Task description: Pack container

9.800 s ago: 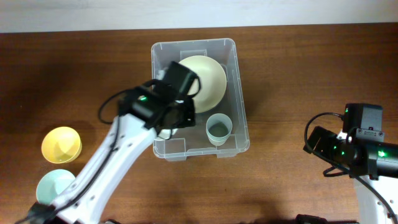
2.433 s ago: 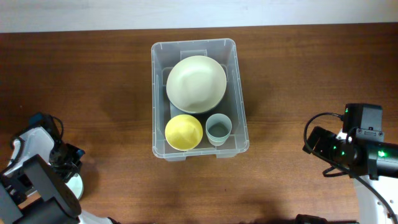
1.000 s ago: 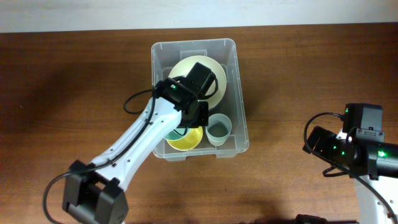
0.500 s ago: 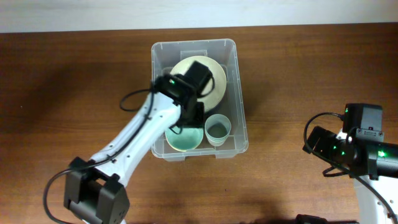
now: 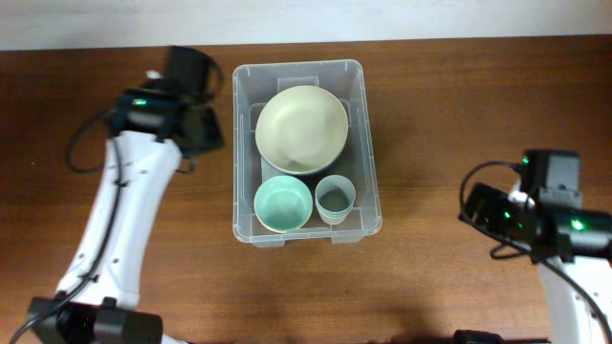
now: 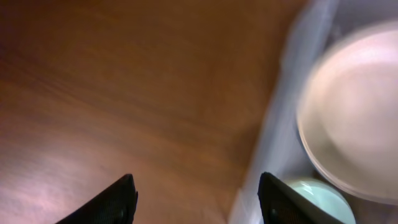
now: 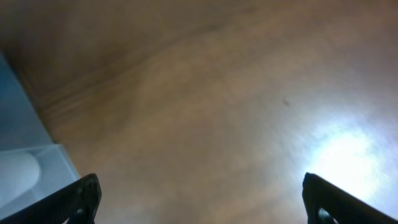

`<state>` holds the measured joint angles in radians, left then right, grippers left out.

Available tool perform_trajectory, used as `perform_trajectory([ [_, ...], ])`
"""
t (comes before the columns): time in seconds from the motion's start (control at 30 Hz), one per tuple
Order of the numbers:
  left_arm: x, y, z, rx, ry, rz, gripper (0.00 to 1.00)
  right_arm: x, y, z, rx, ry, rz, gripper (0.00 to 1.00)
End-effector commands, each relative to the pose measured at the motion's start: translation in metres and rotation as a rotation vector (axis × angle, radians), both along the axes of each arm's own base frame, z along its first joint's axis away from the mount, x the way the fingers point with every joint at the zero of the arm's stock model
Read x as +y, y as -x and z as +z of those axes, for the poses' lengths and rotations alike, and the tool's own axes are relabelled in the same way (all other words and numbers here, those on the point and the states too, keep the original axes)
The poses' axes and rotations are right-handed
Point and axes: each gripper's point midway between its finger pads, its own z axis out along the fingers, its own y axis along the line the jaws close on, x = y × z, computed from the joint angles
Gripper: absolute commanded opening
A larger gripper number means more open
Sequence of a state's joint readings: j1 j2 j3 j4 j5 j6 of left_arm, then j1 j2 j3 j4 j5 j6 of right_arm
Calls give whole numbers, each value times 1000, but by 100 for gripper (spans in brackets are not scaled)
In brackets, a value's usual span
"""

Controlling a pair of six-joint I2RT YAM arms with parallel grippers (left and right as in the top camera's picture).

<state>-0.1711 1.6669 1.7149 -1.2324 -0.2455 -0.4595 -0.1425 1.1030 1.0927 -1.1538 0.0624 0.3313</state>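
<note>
From above, the container (image 5: 370, 143) stands in the middle of the table (image 5: 459, 105). It is one clear rectangular bin with a rounded rim and stepped corners. Inside it are three things: a cream bowl (image 5: 301, 129) in the far half, a mint bowl (image 5: 284, 204) in the near left corner, and a cup (image 5: 336, 199) just beside it on the right. All three stand upright and look empty. The left gripper (image 5: 201, 134) is over the table just left of the container. The right gripper (image 5: 488, 212) is well apart on the right.

In the left wrist view, the left gripper (image 6: 198, 199) has its fingers spread and grasps nothing; only table shows between them. The container wall (image 6: 273, 143), the cream bowl (image 6: 354, 118) and the mint bowl (image 6: 314, 199) are blurred on the right.

In the right wrist view, the right gripper (image 7: 199, 199) is spread wide and empty over the table. One corner of the container (image 7: 25, 174) shows at the left edge.
</note>
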Motion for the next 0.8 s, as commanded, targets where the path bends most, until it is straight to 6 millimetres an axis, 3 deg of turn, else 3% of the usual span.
perform_trajectory([
  [0.0,36,-9,21,-67,-51,9,65,14,-22,-11,7,10,76,99],
  [0.23,72,-25,12,-116,18,29,65,28,-95,-16,-146,52,135,99],
  [0.27,78,-24,9,-113,18,44,73,27,-105,-15,-178,54,134,99],
  [0.3,83,-22,6,-103,17,58,100,27,-114,-12,-209,58,132,99],
  [0.4,93,-13,-1,-65,19,85,100,23,-138,-2,-302,83,119,99],
  [0.6,97,-15,2,-84,15,89,100,23,-141,2,-308,143,204,99],
  [0.7,98,-10,5,-75,12,75,100,22,-127,-1,-264,141,204,99],
  [0.77,90,2,12,-62,11,2,100,22,-107,2,-222,138,206,99],
])
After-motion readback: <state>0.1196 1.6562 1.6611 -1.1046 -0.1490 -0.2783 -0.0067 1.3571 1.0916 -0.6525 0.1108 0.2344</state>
